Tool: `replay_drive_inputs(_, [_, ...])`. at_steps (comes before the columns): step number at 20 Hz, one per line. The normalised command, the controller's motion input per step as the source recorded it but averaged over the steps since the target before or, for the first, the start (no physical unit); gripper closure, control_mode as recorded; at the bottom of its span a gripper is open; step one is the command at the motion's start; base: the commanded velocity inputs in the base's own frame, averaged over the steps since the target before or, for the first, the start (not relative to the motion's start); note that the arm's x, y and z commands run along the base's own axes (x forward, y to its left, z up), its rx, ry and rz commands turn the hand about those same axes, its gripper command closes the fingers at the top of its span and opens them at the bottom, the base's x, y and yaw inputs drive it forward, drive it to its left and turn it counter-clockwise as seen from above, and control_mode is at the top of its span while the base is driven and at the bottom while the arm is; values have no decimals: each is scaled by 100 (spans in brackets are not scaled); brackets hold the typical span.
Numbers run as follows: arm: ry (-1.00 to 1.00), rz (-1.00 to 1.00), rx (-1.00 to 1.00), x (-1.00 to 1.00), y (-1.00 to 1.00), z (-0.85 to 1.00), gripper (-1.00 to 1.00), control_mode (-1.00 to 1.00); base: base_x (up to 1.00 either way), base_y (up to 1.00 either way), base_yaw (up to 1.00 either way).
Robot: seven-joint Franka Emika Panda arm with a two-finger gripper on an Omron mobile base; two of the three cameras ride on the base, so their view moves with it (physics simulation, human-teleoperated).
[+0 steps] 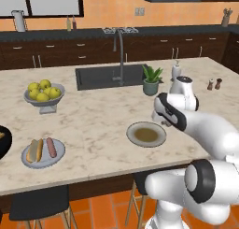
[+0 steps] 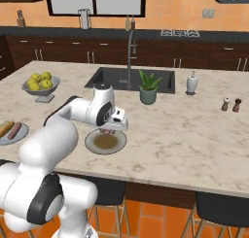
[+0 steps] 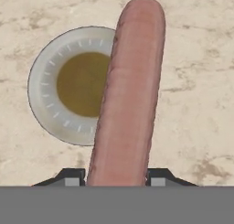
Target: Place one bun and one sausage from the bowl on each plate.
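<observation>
From my station the kitchen looks evenly and brightly lit, with soft light and no single source I can pick out. The marble counter [image 1: 98, 120] shows only faint, diffuse shadows under the fruit bowl [image 1: 44, 98] and the plates. The white arm [image 2: 58, 135] carries smooth shading and mild highlights, without harsh glare. Both base views are slightly soft and low in detail. In the hand view the sausage [image 3: 130, 95] looms large and a little blurred; the plate [image 3: 48, 88] beneath stays reasonably crisp.

Orange walls [image 1: 107, 10], dark cabinets [image 1: 56, 53], marble island [image 1: 93, 116], terracotta floor [image 1: 100, 214].
</observation>
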Motion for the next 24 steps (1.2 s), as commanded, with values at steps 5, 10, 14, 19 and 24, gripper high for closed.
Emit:
replay_drive_inputs(5, [0, 0, 0, 44, -4, -37, 100, -100, 0, 0, 0])
replay_drive_inputs(10, [0, 0, 0, 17, 1, -62, 100, -100, 0, 0, 0])
replay_drive_inputs(14, [0, 0, 0, 23, 2, -58, 100, -100, 0, 0, 0])
replay_drive_inputs(19, [0, 0, 0, 31, 7, -44, 100, -100, 0, 0, 0])
replay_drive_inputs(24, [0, 0, 0, 22, 0, -29, 100, -100, 0, 0, 0])
